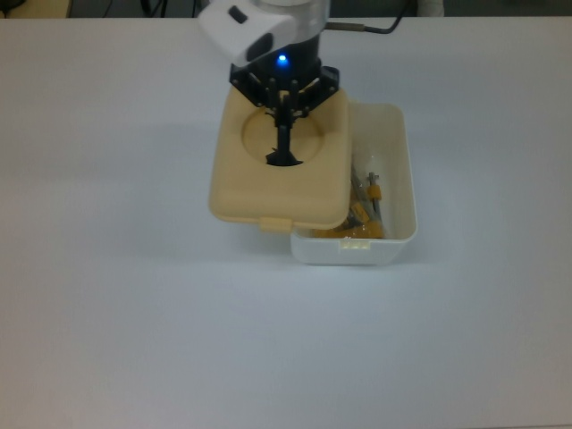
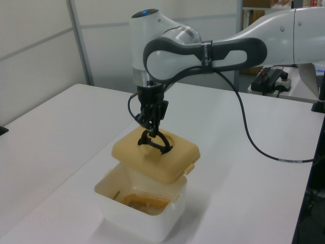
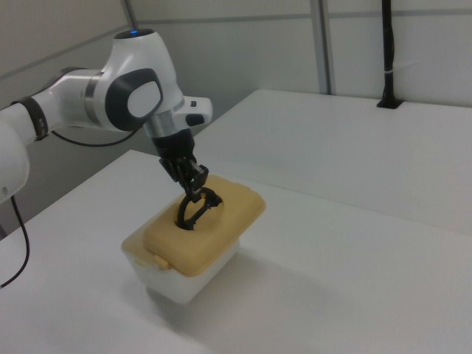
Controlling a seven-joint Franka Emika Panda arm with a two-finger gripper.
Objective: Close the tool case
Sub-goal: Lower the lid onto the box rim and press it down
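Gripper pinches the black handle of the beige lid, held mid-frame above the white tub, covering the top view's left part of it.

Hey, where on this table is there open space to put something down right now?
Bare table lies all along the top view's left of the lid, below the tub, and to the top view's right of the tub. It is crowded only where the hand carries the lid over the tub.
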